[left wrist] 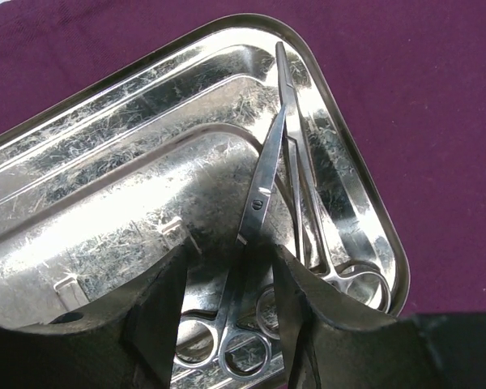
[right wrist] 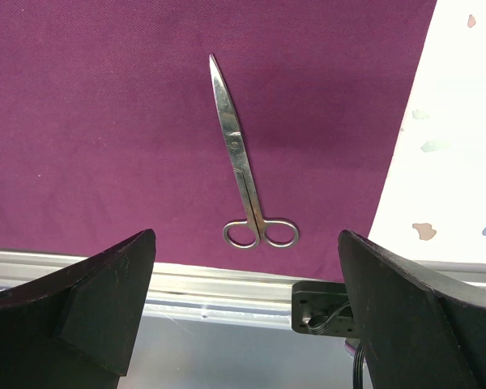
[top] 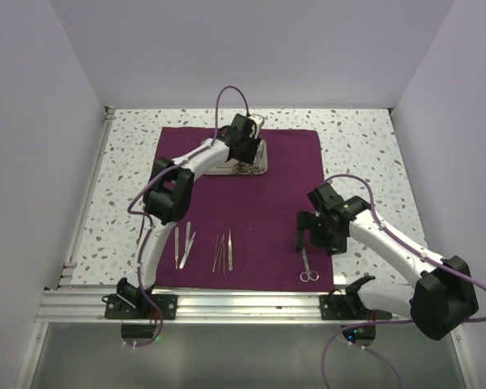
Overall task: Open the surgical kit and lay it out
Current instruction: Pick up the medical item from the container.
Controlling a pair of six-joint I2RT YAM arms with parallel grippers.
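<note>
You are looking at a surgical kit partway through being laid out. The purple cloth (top: 279,194) is lying opened and flat on the speckled tabletop (top: 356,138), so the unwrapping is looking done. The steel tray (top: 264,168) is sitting at the far side of the cloth.

Along the near edge, two pairs of tweezers (top: 182,245) and a few thin pointed instruments (top: 224,251) are lying side by side. A pair of scissors (right wrist: 241,158) is lying apart from them to the right, with its rings toward you. Your right tool (right wrist: 247,237) is hovering over those scissors with its fingers spread wide, holding nothing.

Your left tool (left wrist: 228,251) is sitting low in the tray. Its fingers are partly open and straddling a ring-handled instrument (left wrist: 257,194) without gripping it, as far as the wrist view is showing. A ring-handled clamp is lying near the tray's side wall.

You are probably past the halfway mark. The tray's instruments are what is left to lift out and place on the cloth.
</note>
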